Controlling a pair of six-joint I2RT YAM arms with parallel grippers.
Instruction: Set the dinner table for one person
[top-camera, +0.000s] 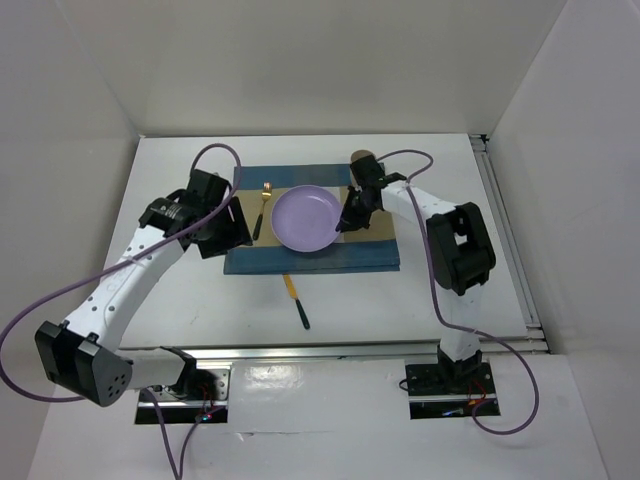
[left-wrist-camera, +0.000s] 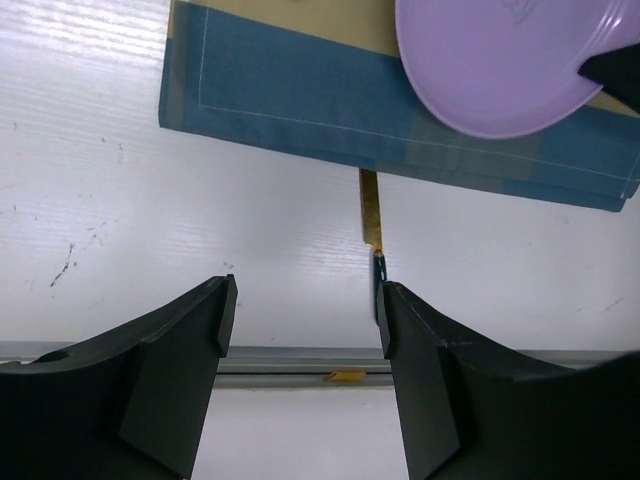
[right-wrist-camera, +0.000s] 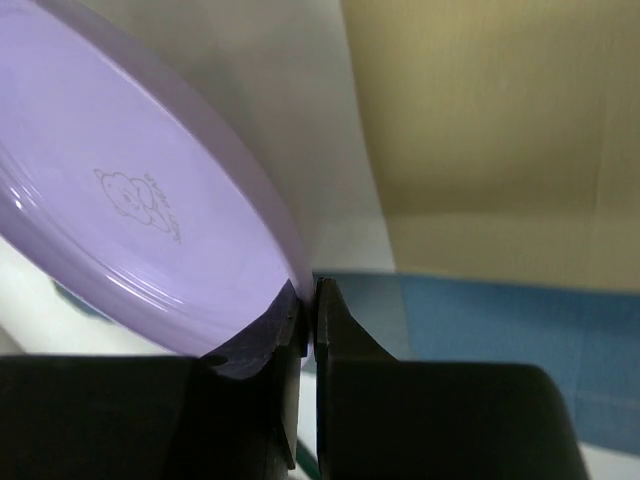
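Dinner table (top-camera: 400, 300), flat, plain white.

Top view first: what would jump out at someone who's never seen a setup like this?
The lilac plate stands out at the centre of the blue-and-tan placemat, its rim pinched by the right claw. A fork lies on the mat just left of the plate. The left claw hangs open near the mat's left edge, over the white dinner table.

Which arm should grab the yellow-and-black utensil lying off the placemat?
Left. The left gripper is open and free, with the utensil close ahead; the right gripper is shut on the purple plate.
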